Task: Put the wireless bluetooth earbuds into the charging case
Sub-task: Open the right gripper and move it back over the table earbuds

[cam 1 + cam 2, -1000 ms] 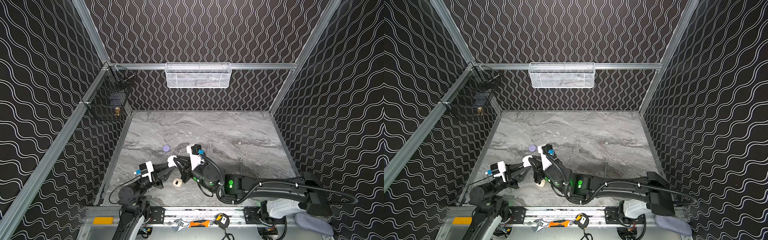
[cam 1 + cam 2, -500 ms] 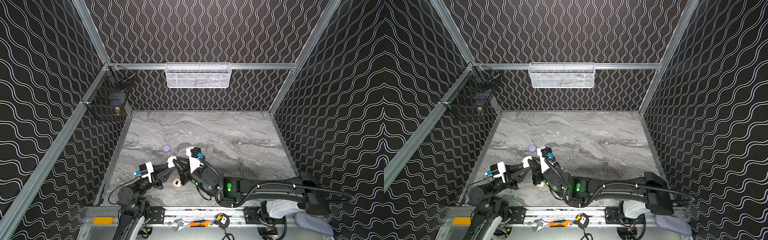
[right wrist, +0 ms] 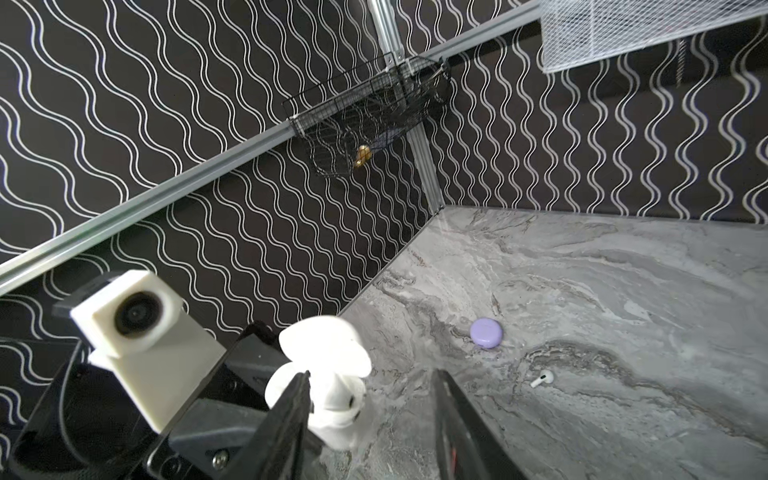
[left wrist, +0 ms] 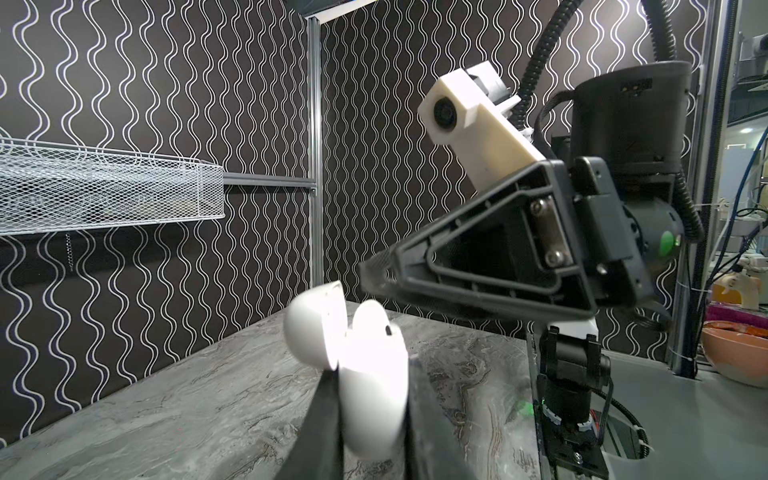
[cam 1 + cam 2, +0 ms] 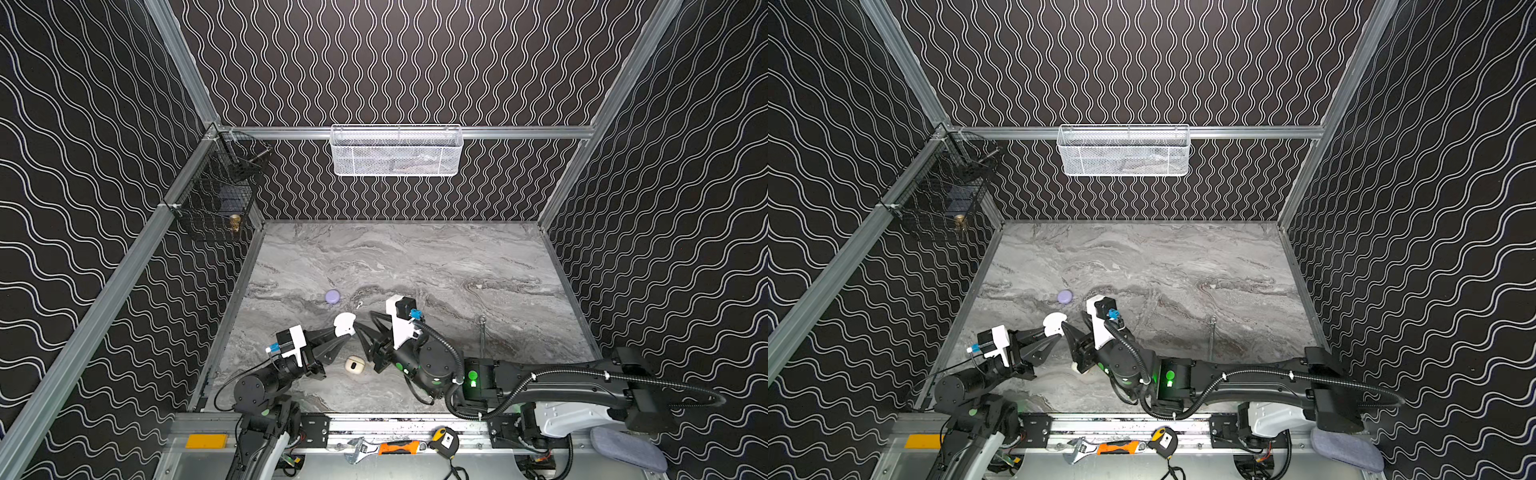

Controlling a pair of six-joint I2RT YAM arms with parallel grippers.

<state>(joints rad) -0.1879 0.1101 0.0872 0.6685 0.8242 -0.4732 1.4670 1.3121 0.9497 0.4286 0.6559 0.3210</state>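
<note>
Lower centre, both top views: left gripper (image 5: 340, 332) pinches open white plastic clamshell charging case (image 5: 345, 323); right gripper (image 3: 371, 374) jaws spread beside it. Small white stemmed earbud (image 5: 359, 304) lies on grey marbled table (image 5: 415, 257) beside round lavender case (image 5: 332, 296).

White charging case (image 4: 374, 374) is up off the desk (image 5: 415, 266), pinched low on its body by the left tool (image 4: 368, 399), with its lid (image 4: 313, 328) hinged open and leaning back. One white seated earbud (image 4: 372, 322) sits in it, dark port spot showing (can't tell if the second slot is filled). A loose earbud (image 3: 542, 379), white with a short stem, lies on its side on the desk near the closed lavender case (image 3: 486, 332), not touching it. The cream case (image 5: 354, 365) rests on the desk nearer the front edge, dark spots on its face; can't tell if it's open or shut.
</note>
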